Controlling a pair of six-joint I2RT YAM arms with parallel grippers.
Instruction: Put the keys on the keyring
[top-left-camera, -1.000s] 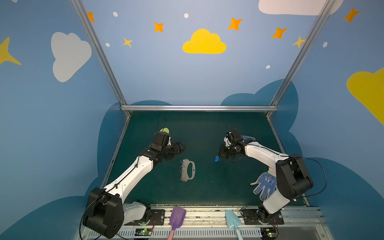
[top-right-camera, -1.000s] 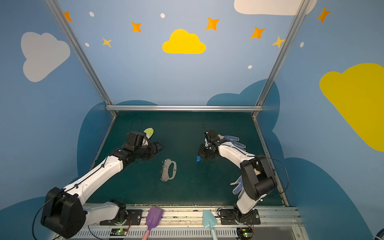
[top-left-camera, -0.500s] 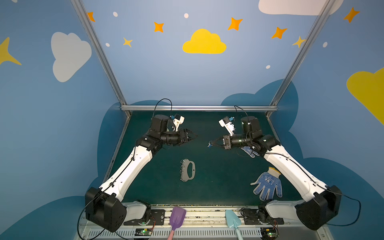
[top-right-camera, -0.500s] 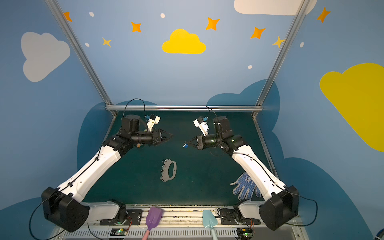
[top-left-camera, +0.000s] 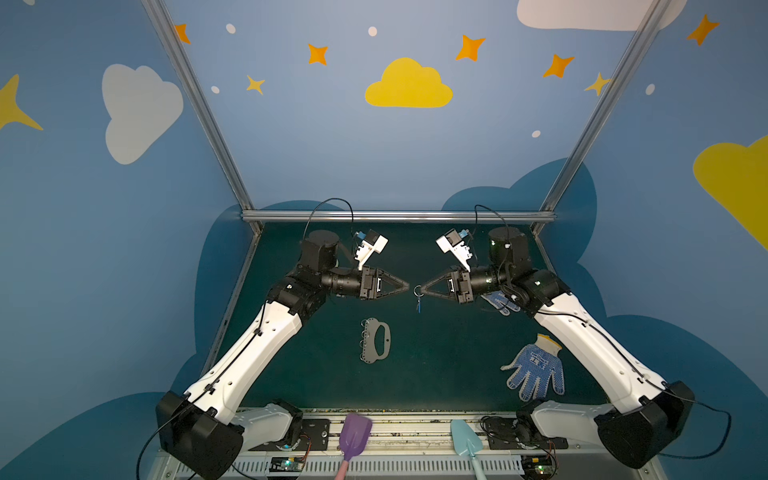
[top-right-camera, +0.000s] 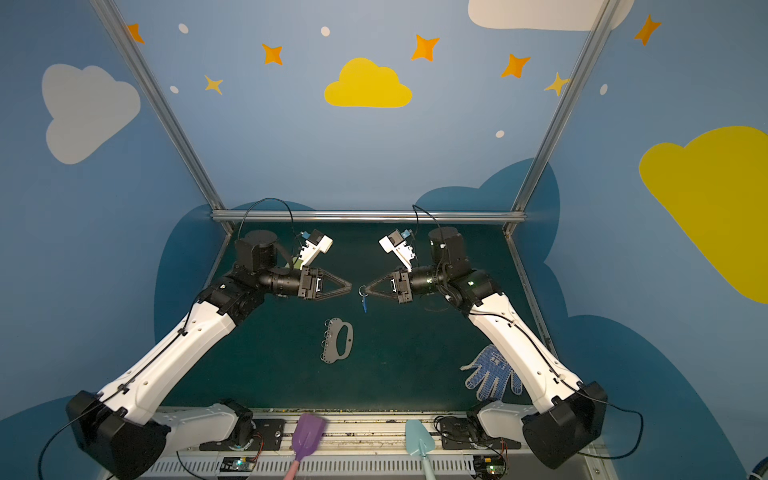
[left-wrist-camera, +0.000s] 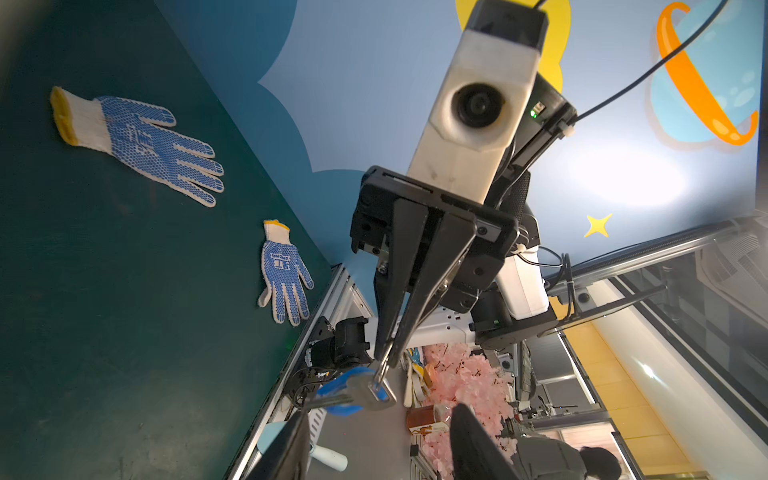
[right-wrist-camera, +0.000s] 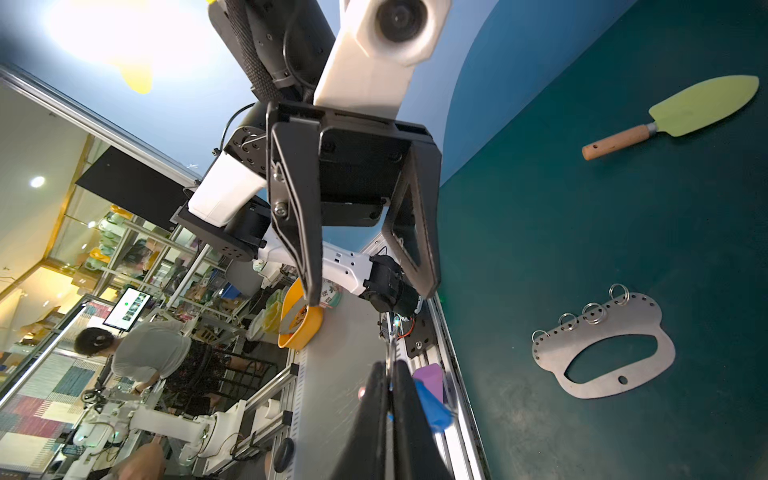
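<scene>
We saw a green desk; right pincer clamped the keys, left pincer apart; only wrist views showed a person.

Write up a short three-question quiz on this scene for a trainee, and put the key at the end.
1. True or false: the keyring lies flat on the table, held by neither the left end effector nor the right end effector.
2. Fill in: the left end effector's jaws stand ____, with nothing between them.
3. Pick one: the keys hang from A. the left end effector; B. the right end effector; C. the keyring.
Key: 1 true; 2 open; 3 B.
</scene>
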